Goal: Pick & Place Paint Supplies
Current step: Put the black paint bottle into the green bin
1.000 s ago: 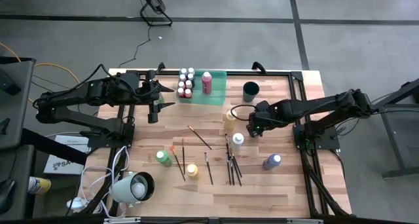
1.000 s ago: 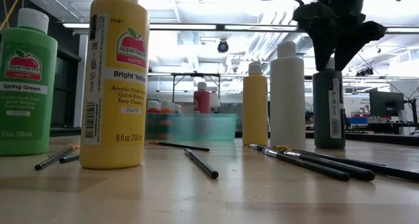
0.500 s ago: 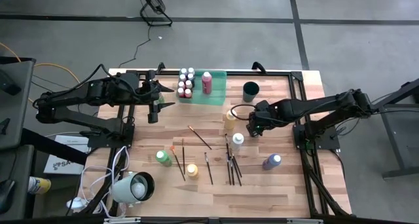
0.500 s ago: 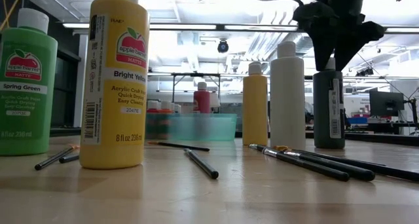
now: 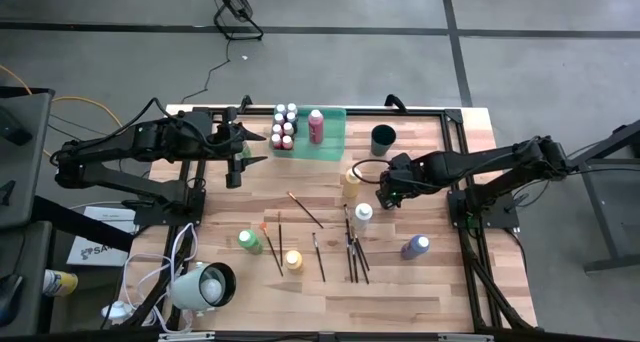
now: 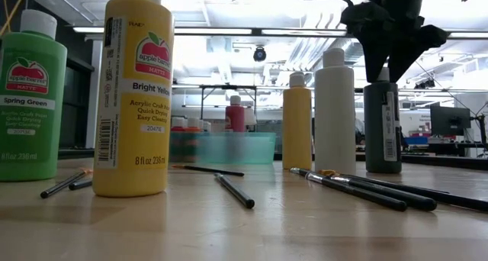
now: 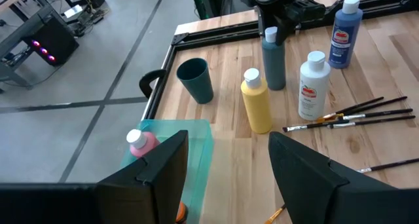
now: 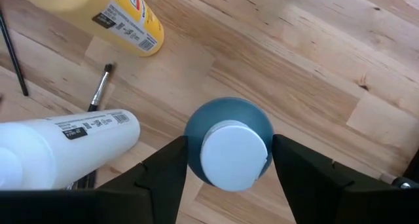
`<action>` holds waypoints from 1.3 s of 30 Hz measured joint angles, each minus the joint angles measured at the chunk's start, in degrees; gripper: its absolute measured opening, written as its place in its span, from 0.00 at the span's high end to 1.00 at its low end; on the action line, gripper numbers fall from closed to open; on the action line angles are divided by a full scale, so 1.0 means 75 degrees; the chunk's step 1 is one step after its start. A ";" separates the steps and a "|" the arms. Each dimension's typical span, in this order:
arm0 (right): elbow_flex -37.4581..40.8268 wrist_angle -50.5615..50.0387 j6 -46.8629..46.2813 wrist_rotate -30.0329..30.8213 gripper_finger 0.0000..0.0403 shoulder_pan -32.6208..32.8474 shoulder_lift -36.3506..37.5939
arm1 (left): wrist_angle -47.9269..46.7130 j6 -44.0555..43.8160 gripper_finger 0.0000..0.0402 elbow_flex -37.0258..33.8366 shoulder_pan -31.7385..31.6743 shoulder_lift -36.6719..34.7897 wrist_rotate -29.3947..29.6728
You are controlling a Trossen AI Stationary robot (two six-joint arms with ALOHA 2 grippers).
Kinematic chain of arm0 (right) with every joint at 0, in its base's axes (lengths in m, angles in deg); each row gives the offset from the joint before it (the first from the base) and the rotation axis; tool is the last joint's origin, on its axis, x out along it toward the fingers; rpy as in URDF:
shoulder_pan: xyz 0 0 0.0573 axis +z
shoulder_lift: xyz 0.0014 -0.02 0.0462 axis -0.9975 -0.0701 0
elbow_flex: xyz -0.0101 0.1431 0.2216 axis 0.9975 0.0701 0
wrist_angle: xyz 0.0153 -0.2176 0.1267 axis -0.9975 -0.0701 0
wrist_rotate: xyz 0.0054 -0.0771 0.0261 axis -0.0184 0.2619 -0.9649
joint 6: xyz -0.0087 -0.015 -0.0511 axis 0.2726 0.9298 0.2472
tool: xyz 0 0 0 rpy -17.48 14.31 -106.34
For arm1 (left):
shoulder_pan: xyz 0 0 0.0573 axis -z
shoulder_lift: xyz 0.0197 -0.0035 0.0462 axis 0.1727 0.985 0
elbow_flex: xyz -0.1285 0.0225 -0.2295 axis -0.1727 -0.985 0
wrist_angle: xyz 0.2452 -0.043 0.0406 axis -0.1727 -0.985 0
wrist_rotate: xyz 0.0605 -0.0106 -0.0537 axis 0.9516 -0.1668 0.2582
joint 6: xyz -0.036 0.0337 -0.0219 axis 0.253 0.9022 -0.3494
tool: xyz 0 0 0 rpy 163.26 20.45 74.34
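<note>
Wooden table [image 5: 430,282] holding paint supplies, two arms in attendance. Right gripper [image 8: 228,160]: positioned directly above a dark grey-blue bottle [image 8: 229,122] with a white cap, fingers spread apart to either side of the cap and not closed on it; in the low view the gripper [image 6: 390,62] sits just over this bottle [image 6: 382,131]. Left gripper [image 5: 238,170]: near the table's left edge beside the green tray [image 5: 332,142], fingers apart and holding nothing. Green tray contents: a cluster of small bottles [image 5: 284,127] with white or coloured caps, and one pink bottle [image 5: 316,125] standing beside them. Dark round cup [image 5: 383,139]: upright, to the right of the tray. Standing on the table, mid area: a mustard-yellow bottle [image 5: 350,183], a white bottle [image 5: 363,214] just beside the dark grey-blue bottle, and a blue-purple bottle [image 5: 415,247] farther toward the right front. Front left: a green bottle [image 5: 249,241] labelled Spring Green and a bright yellow bottle [image 5: 293,260]. Paintbrushes: several thin dark-handled brushes [image 5: 354,250] lying close together near the white bottle, one more [image 5: 305,209] lying at an angle near the table's middle, and others [image 5: 274,244] between the green and yellow bottles. All standing bottles are upright.
</note>
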 joint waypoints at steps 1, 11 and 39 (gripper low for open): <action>0.0000 0.0000 0.0000 0.0004 0.47 0.0000 0.0000 | 0.0000 -0.0003 0.49 0.0001 0.0000 0.0000 0.0000; -0.0006 0.0000 0.0010 0.0045 0.70 0.0000 0.0012 | 0.0000 -0.0062 0.49 0.0001 0.0000 0.0000 -0.0003; -0.2896 -0.0144 0.3918 0.0444 0.71 -0.1726 0.0533 | 0.0000 -0.0122 0.49 0.0001 0.0000 0.0003 0.0017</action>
